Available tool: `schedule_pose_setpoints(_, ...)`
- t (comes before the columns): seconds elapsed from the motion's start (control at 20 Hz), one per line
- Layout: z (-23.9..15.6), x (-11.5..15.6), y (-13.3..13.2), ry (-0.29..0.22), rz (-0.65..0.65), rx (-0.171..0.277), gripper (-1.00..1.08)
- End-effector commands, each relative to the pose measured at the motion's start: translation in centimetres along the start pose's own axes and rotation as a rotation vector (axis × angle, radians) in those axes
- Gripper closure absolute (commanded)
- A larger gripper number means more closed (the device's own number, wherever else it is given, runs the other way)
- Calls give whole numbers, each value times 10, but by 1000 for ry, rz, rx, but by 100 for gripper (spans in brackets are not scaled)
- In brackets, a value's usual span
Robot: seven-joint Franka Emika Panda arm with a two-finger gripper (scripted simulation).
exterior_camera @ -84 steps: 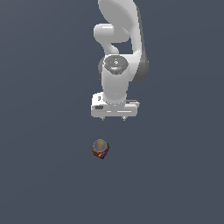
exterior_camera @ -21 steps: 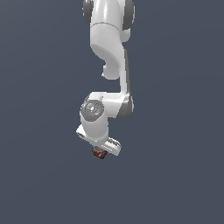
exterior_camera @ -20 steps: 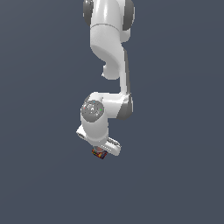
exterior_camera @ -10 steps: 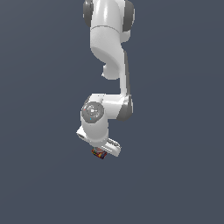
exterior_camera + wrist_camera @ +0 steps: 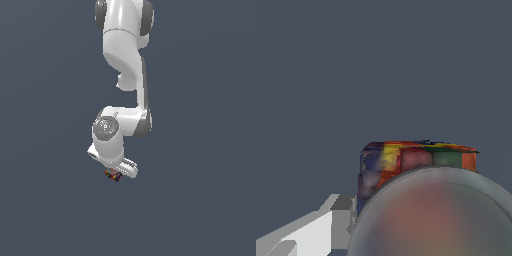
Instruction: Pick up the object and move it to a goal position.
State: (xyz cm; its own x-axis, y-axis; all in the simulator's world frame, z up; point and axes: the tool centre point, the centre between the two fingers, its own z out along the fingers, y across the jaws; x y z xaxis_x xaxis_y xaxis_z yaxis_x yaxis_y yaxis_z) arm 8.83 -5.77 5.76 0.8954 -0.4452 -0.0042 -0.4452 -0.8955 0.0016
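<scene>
Cube: lower centre of the exterior view, tucked under gripper. Wrist view shows one finger against the cube's side. Fingers apparently closed on it; second finger hidden. Step: grasp. Next: lift, carry to goal; no goal marker visible.

A glossy white robot arm with rounded segments. Dark grey bands ring its joints, and one joint carries a grey disc cap.

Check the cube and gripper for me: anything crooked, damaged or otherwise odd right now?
Nothing looks damaged. The cube sits tucked at the gripper, mostly hidden by the hand in the exterior view. One oddity: a blurred round shape fills much of the wrist view, covering the cube's lower part.
</scene>
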Motion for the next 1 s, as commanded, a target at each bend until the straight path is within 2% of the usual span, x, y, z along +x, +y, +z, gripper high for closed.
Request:
schedule_pose_setpoints(0.0,-5,0,2,3,0,1,108)
schedule_pose_setpoints(0.5,-52,-7,25,3,0,2,108)
schedule_pose_setpoints(0.95,-141,-19,69,3,1,3,108)
